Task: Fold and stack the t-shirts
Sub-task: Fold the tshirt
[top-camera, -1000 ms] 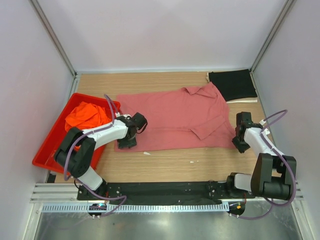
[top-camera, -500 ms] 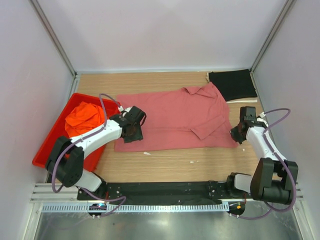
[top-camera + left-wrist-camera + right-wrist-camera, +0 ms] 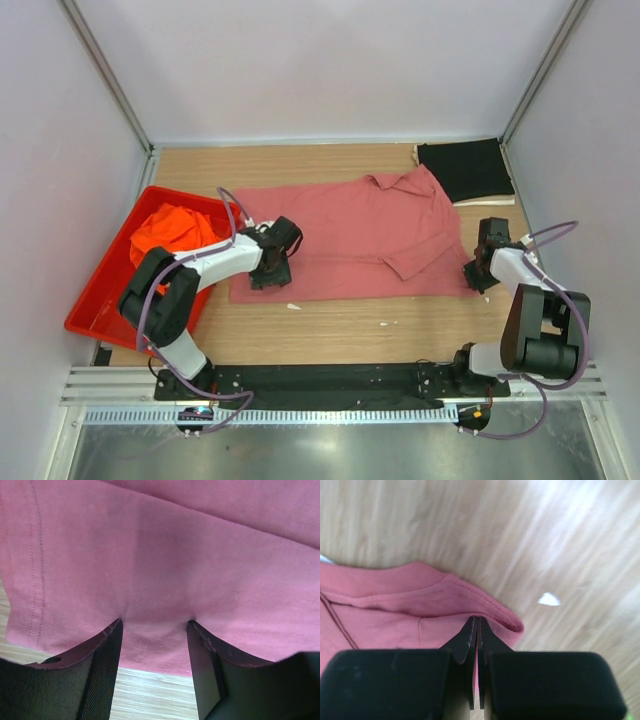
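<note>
The dusty rose-red t-shirt (image 3: 350, 240) lies spread flat across the middle of the table. My left gripper (image 3: 270, 276) is open, its fingers pressed down on the shirt's near-left hem; in the left wrist view cloth (image 3: 165, 570) and bare wood show between the fingertips (image 3: 107, 645). My right gripper (image 3: 472, 278) is shut at the shirt's near-right corner (image 3: 445, 595), with a sliver of pink cloth between the pads. The bright orange t-shirt (image 3: 170, 232) lies crumpled in the red tray (image 3: 95, 305). The black t-shirt (image 3: 465, 170) lies folded at the back right.
The red plastic tray sits at the left edge of the table. Small white scraps lie on the wood near the shirt's front hem (image 3: 293, 306) and by the right gripper (image 3: 549, 599). White walls close in the table on three sides.
My left gripper has shifted a little to the right along the shirt's near hem. My right gripper has moved in onto the shirt's near-right corner.
</note>
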`<state>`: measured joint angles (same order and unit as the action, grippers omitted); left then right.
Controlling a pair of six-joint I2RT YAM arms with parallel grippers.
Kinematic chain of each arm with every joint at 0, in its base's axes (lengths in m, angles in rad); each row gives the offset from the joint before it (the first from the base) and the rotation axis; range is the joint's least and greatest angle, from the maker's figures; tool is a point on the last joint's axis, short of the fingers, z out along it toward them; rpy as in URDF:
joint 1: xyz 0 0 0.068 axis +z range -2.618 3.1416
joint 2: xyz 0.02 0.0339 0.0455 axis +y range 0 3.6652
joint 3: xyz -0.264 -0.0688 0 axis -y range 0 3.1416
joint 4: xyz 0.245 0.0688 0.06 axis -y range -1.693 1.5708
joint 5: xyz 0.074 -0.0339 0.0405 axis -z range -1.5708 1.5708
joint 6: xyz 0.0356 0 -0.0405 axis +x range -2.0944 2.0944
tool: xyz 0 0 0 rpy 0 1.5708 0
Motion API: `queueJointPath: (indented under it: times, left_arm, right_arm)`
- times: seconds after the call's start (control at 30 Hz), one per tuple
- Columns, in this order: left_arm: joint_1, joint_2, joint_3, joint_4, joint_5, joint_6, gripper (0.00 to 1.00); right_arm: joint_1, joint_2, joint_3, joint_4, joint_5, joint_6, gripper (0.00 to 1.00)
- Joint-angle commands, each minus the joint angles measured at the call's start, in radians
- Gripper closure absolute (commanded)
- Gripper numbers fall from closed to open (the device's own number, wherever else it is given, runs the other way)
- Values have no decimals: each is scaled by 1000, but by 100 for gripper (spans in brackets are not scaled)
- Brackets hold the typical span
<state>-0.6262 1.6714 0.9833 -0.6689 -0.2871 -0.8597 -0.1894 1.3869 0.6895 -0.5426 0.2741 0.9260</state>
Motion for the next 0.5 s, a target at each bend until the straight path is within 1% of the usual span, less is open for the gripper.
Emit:
queueJointPath:
  times: [0.0, 0.2, 0.33, 0.4, 0.47]
  left_arm:
    - [-21, 4, -63, -37, -55, -36, 44]
    - [-85, -21, -87, -58, -52, -88, 43]
    - [-96, -38, -75, -92, -43, -94, 42]
    - [-98, -68, -63, -144, -66, -101, 42]
    - [-98, -105, -66, -176, -115, -110, 41]
  right_arm:
    - [-65, -48, -53, -74, 154, -18, 95]
    - [-76, -100, -82, -95, 166, -27, 95]
    - [-74, -127, -56, -128, 207, -27, 95]
    - [-74, -141, -19, -154, 215, -32, 95]
    - [-74, -170, 17, -174, 183, -44, 95]
